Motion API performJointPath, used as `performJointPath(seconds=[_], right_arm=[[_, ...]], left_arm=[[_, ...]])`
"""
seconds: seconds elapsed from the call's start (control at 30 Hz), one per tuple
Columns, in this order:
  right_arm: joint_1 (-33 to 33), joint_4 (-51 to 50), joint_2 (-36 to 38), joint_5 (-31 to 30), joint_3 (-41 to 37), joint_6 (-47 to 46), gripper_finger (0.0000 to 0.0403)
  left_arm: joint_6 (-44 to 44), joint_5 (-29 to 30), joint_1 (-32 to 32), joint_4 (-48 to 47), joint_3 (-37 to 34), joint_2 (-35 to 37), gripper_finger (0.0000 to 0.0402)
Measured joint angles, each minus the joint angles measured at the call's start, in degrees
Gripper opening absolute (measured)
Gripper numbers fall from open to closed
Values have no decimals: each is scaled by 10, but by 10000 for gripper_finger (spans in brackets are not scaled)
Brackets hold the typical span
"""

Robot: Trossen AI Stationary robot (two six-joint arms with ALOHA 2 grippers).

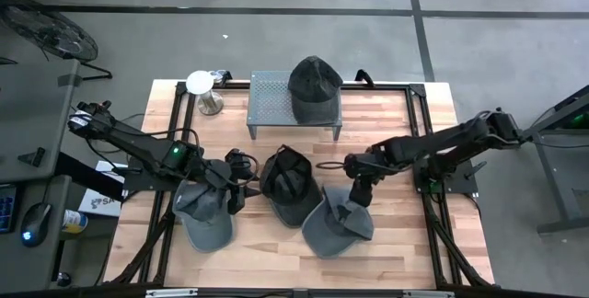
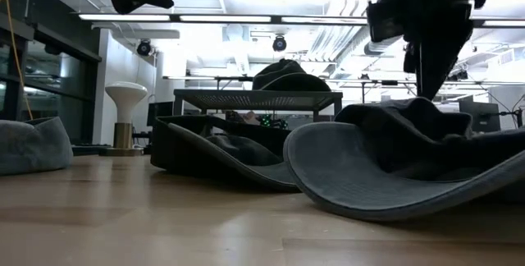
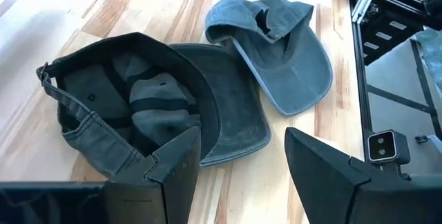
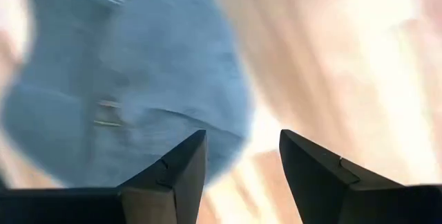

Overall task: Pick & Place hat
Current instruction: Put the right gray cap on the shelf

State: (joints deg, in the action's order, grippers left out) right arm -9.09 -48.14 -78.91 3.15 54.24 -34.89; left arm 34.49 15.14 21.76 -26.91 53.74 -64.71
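Several hats are in view. A dark hat sits on a perforated metal stand at the back. A dark cap lies upside down mid-table, its hollow up. A grey cap lies at the front left, partly under my left arm. Another grey cap lies at the front right, brim on the wood. My left gripper hangs open just left of the dark cap. My right gripper stands open, pointing down over the right grey cap's crown.
A white mushroom-shaped object stands at the back left beside the stand. Black frame rails run along the table's left and right sides. Bare wood shows along the near edge and between the stand and the caps.
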Motion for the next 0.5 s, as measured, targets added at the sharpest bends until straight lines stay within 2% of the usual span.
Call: performJointPath(seconds=[0.13,0.5], right_arm=[[9,5,-1,-3,-17,42,176],[8,164,-3,8,-117,89,176]], left_arm=[[0,0,0,0,0,0,209],[3,1,0,0,0,0,209]])
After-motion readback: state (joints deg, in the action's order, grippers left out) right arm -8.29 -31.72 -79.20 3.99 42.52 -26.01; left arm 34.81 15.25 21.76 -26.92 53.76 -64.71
